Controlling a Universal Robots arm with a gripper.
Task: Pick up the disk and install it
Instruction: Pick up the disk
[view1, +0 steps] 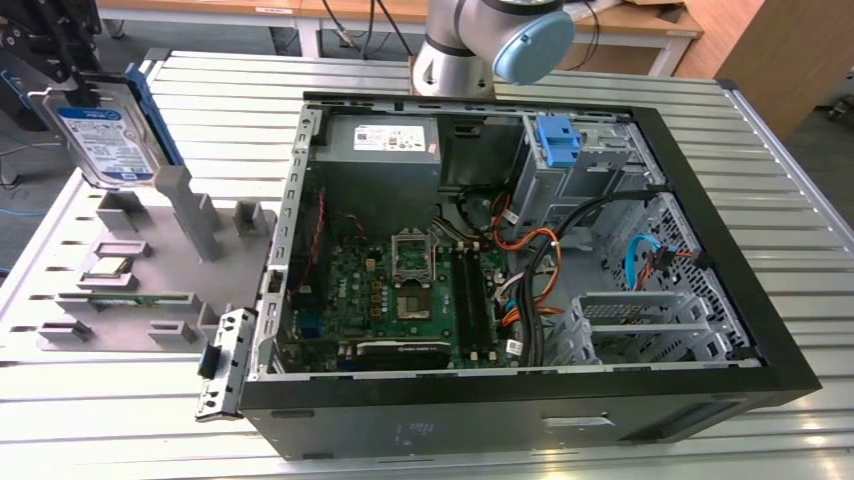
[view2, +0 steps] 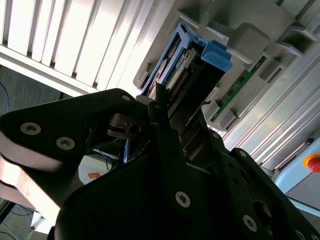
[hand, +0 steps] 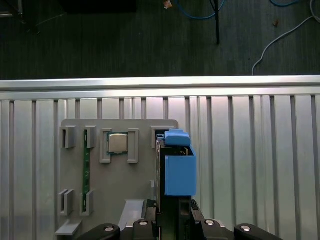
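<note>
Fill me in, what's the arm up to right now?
The arm's hand is over the disk, which stands on edge at the grey fixture beside the open computer case. Whether it has a grip is unclear. The disk is not in the case yet.

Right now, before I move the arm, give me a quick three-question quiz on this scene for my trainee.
1. True or false: the disk lies flat inside the computer case.
2. Multiple choice: what colour is the carrier framing the disk? A red, B blue, C green.
3. Short answer: in the first wrist view, which thing is the gripper nearest to?

Key
1. False. It stands upright outside the case, over the grey fixture on the exterior view's left.
2. B.
3. The disk.
</note>
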